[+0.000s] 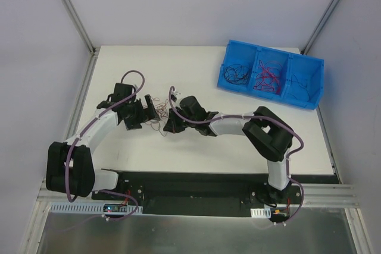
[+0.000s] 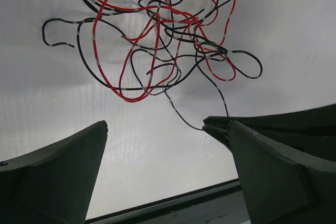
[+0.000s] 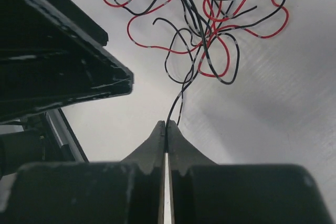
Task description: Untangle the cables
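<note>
Red and black cables (image 1: 156, 120) lie in one loose, curly knot on the white desk (image 1: 238, 147), left of centre and right between my two claws. My right claw (image 3: 166, 127) is pressed together at the tips. It pinches a single black cable (image 3: 176, 103) that runs from the fingers up into the knot, where it disappears among the other loops. I cannot follow that strand any further through the tangle.

My left claw (image 2: 168, 129) is spread wide and grips nothing. Its two dark fingers sit low at either side of its wrist view, with bare desk between them and the knot lying just ahead. In that same view the tip of the right claw comes in from the right edge, with the pinched black cable leading to it.

Well apart from the knot, at the far right of the desk, stands a blue bin (image 1: 265, 95) with three compartments. Its left one holds black wires, its middle one red wires, and its right one a few thin black wires.
</note>
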Motion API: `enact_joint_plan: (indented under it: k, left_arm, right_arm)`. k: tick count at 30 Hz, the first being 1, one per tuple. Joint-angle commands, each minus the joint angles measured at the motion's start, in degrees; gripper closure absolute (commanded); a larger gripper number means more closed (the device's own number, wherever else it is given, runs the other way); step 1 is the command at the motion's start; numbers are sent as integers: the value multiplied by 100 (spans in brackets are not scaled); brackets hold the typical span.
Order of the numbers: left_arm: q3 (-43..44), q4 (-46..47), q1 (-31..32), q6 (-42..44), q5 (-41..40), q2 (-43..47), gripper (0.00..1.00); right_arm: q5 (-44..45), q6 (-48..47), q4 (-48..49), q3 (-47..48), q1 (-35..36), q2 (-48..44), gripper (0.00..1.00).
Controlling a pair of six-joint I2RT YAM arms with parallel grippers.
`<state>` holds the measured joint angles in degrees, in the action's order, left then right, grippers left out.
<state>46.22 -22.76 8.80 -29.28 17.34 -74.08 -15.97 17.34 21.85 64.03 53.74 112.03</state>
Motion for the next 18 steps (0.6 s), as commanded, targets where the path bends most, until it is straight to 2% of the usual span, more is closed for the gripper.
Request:
enact_joint_plan:
  k: [1, 6, 12, 15, 18]
  left_arm:
    - [28, -18, 367, -96, -441, -220, 1]
    - [264, -18, 904, -254, -793, -843, 1]
    - [1098, -26, 966, -447, -1180, -1862, 1]
    - [1626, -26, 852, -614, -1093, -2311, 1]
    - [1978, -26, 589, -763, -742, -2689, 1]
  right_arm:
    - [41, -91, 347, -232, 5, -637, 100]
    - [-257, 5, 469, -540, 5, -1024, 100]
    - [-512, 76, 435, -1006, 5, -1876, 100]
    - [-575, -99, -73, -1252, -3, -2708, 100]
    - [-189, -459, -1065, -1376, 5, -3763, 100]
